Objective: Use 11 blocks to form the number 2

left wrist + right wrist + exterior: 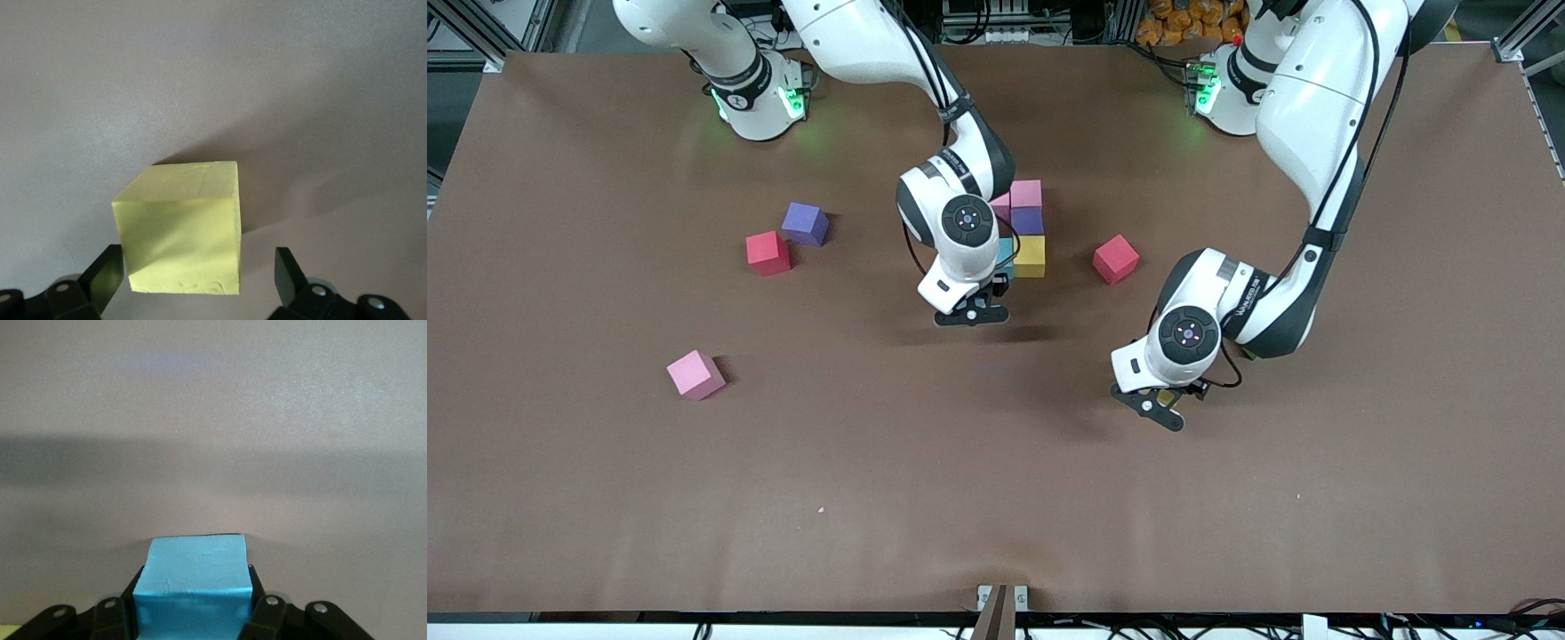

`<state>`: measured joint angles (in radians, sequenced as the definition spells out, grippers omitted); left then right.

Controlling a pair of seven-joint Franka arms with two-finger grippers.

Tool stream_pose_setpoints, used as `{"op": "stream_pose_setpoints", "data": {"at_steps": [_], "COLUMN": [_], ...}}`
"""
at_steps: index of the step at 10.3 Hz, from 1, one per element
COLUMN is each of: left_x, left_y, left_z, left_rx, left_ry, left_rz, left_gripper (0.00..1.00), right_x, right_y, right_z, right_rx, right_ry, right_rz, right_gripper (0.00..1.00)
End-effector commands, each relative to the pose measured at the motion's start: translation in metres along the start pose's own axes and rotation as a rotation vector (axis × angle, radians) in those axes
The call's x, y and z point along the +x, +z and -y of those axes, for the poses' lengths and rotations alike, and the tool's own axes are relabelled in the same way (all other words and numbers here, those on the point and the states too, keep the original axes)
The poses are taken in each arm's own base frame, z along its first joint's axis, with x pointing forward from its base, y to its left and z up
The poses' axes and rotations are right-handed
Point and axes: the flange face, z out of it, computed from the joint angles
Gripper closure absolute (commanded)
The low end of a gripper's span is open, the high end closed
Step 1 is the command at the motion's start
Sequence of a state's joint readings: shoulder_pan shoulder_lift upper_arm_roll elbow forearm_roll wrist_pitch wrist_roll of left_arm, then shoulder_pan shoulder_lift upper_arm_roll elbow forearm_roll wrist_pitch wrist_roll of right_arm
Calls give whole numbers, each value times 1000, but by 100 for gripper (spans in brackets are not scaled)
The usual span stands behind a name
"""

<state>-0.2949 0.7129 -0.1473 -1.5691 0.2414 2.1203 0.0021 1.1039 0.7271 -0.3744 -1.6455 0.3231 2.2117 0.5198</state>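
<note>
Pink (1026,192), purple (1027,220) and yellow (1029,256) blocks sat touching in a row; another pink block (695,374) lay well apart.

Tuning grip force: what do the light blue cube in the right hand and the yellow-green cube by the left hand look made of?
Light blue cube: probably foam, matte, with faint dents and no glare, clamped in the right hand. Yellow-green cube: looks the same, dull, with small wrinkles near one edge, on the table between the open left hand's fingers.
</note>
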Motion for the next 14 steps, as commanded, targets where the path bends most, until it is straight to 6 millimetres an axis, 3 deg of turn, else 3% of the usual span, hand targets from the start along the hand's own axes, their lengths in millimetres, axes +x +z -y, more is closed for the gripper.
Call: {"op": "stream_pose_setpoints", "data": {"at_steps": [1,4,6,8,10,11,14], "left_x": [5,8,11,14,15,15,18], "left_y": [3,7,10,8,17,17,7], "left_z": [2,3,2,2,0,0,-17], "left_rx": [9,8,5,7,6,4,-4], "left_ry": [23,24,29,30,34,32,-39], "left_rz": [-8,-40,-60,-86,-87,-87,-102], "left_gripper": [0,0,0,0,34,44,46], "right_x": [-6,-5,-4,6,33,48,97], "right_y": [-1,-10,-42,-76,-105,-116,-131], "right_z": [-8,-5,-9,-32,-79,-104,-207], "right_rx": [-17,-8,20,24,11,-1,-21], "right_ry": [-13,-8,4,41,123,171,276], "right_rz": [2,-4,-5,3,-11,-23,-51], "right_gripper": [0,0,0,0,0,0,0]}}
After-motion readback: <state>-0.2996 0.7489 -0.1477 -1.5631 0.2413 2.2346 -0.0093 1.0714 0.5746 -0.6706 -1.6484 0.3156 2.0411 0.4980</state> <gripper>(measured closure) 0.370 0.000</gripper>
